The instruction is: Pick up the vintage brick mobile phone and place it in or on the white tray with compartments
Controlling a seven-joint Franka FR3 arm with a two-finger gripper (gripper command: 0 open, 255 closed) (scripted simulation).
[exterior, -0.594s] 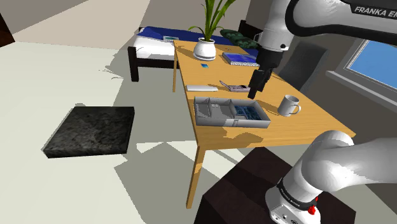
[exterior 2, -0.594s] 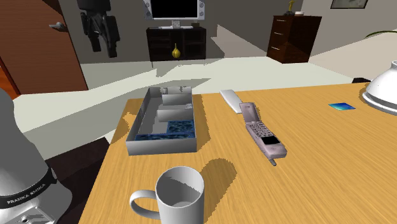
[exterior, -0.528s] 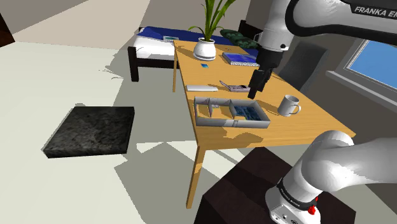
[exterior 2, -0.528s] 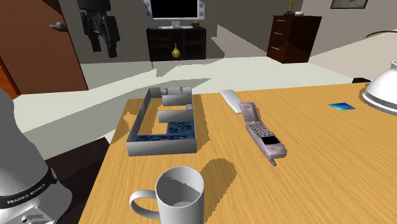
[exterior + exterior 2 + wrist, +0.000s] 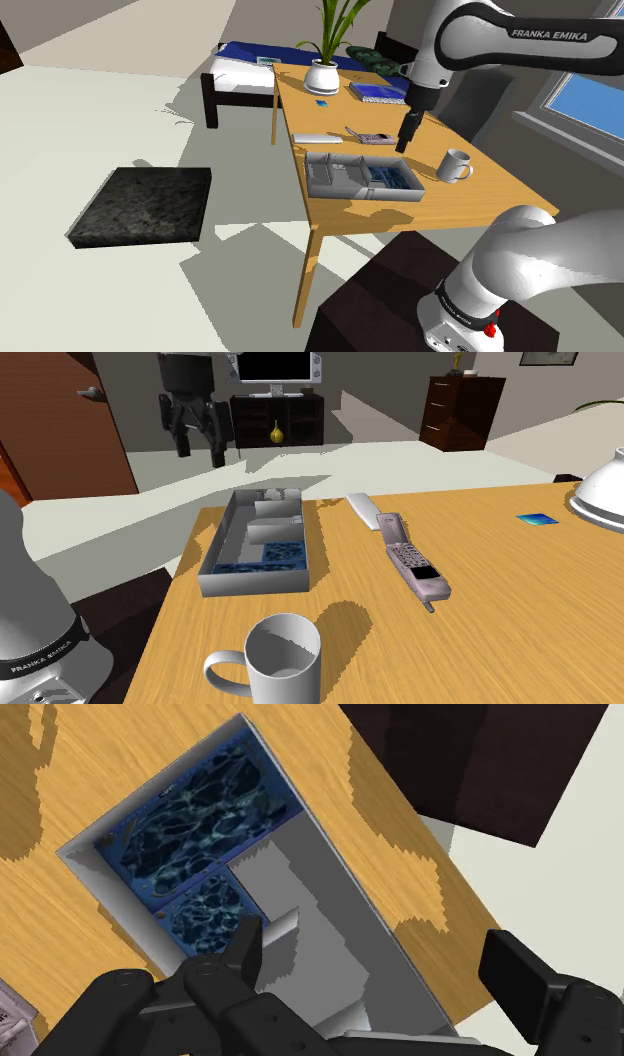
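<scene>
Near a bed [image 5: 245, 60] and a dark mat [image 5: 145, 205] on the pale floor [image 5: 90, 120], a wooden table [image 5: 470, 195] is standing. The phone [image 5: 412, 559] is lying on it, just right of the grey tray [image 5: 222, 574] in the second exterior view, with a white flat thing [image 5: 361, 509] just beside its far end. A white mug [image 5: 283, 657] is sitting near the tray. The black gripper [image 5: 201, 444] is hanging over the tray, jaws wide apart, holding nothing. The arm [image 5: 550, 33] is showing "FRANKA EMIKA".

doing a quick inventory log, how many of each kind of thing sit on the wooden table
grey compartment tray: 1
brick phone: 1
mug: 1
potted plant: 1
blue card: 1
blue book: 1
flat white slab: 1
total: 7
dark lump at far end unclear, uncounted
</scene>
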